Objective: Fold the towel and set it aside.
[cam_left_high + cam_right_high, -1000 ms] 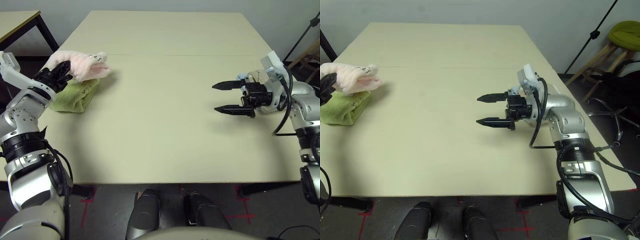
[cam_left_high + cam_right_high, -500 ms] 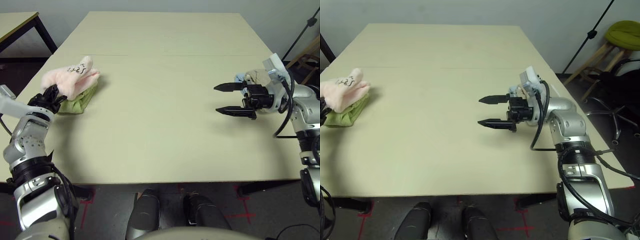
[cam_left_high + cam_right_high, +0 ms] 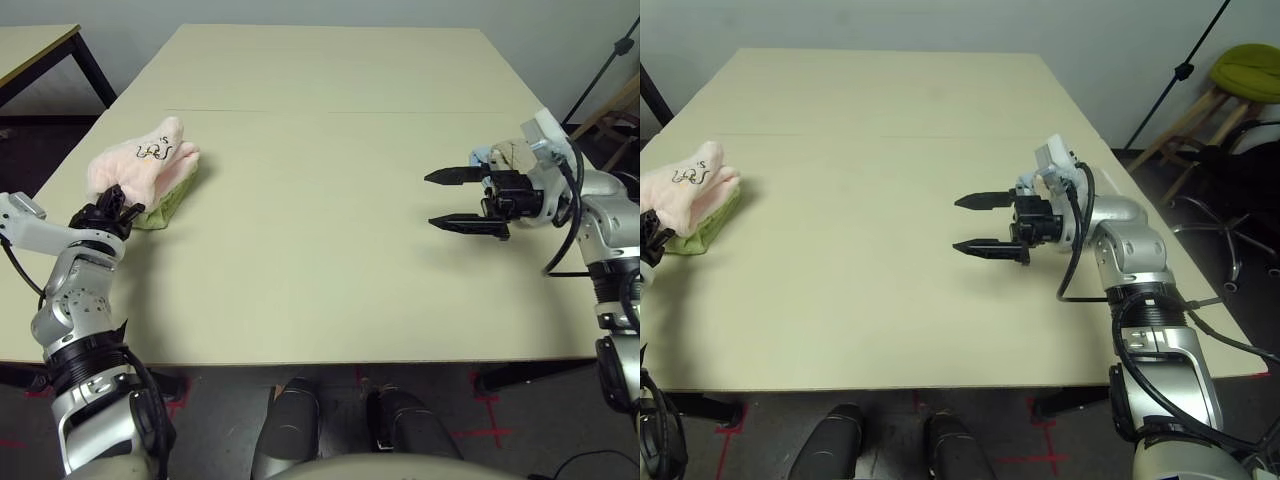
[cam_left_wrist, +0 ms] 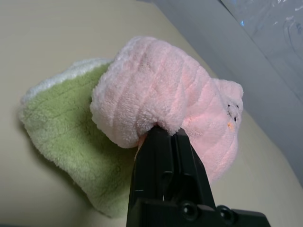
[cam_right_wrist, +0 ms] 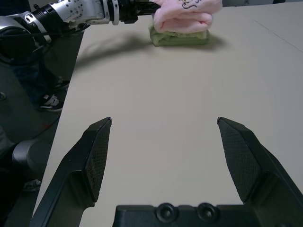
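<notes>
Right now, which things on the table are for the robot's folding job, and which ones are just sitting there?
For the job:
- the pink towel, folded, lying on top of the green one
- the left gripper, its fingers closed on the pink towel's edge

Just there:
- the green towel, folded underneath
- the right gripper, open and holding nothing, over the bare table

Table (image 3: 330, 200): folded terry towel (image 3: 140, 160) lies at my far left, stacked on a second folded towel (image 3: 165, 203). My left gripper (image 3: 112, 200) sits against the stack's near end. My right gripper (image 3: 450, 198) hangs well apart, over the right side.
</notes>
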